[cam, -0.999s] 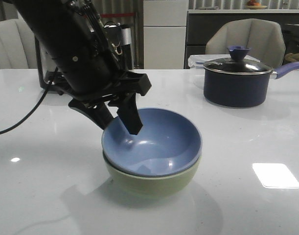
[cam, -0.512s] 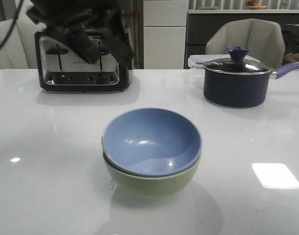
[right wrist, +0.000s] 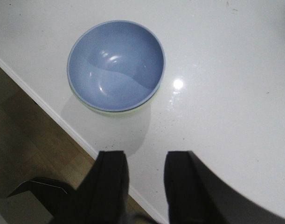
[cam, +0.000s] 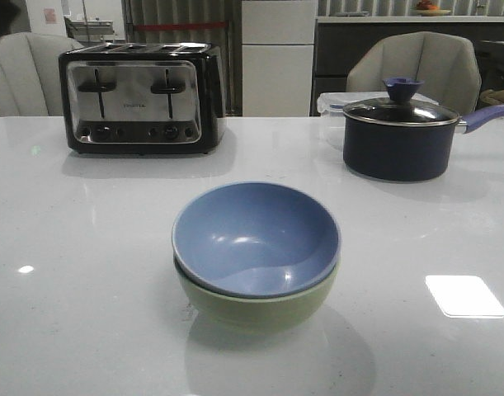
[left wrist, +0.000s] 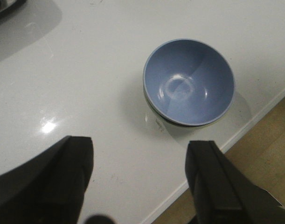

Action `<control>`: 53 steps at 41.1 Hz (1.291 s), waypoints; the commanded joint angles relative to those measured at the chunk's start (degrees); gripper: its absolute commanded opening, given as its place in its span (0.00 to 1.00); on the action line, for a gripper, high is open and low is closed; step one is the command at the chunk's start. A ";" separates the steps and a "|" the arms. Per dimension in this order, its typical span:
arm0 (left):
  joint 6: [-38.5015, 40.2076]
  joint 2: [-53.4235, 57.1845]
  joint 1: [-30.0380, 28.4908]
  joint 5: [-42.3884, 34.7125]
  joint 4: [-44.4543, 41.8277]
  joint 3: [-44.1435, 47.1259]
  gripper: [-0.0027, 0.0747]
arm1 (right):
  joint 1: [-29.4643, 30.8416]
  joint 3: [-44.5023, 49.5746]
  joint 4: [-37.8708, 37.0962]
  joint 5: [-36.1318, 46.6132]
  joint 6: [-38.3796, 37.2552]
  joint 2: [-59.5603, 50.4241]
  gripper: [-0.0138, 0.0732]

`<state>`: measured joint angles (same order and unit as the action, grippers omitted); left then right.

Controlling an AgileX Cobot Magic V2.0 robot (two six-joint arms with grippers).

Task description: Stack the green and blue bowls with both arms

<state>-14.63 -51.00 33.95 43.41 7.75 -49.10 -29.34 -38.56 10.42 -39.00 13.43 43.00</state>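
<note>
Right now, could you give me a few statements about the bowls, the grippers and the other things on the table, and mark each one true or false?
1. The blue bowl sits nested inside the green bowl. True.
2. The left gripper is shut on the blue bowl's rim. False: its fingers are wide apart, clear of the bowls.
3. The saucepan has its lid on. True.
4. The toaster stands to the right of the saucepan in the front view. False: it stands to the left.
5. The right gripper holds nothing. True: its fingers are slightly apart above the table.
</note>
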 commanded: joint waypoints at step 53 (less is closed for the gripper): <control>0.02 15.62 0.47 -3.40 -0.17 6.30 0.15 | 0.03 -1.52 -1.39 -5.08 -3.93 -10.59 0.22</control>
<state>-14.65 -35.49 33.95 43.92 7.05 -41.17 -29.34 -38.47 8.51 -47.37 9.59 32.43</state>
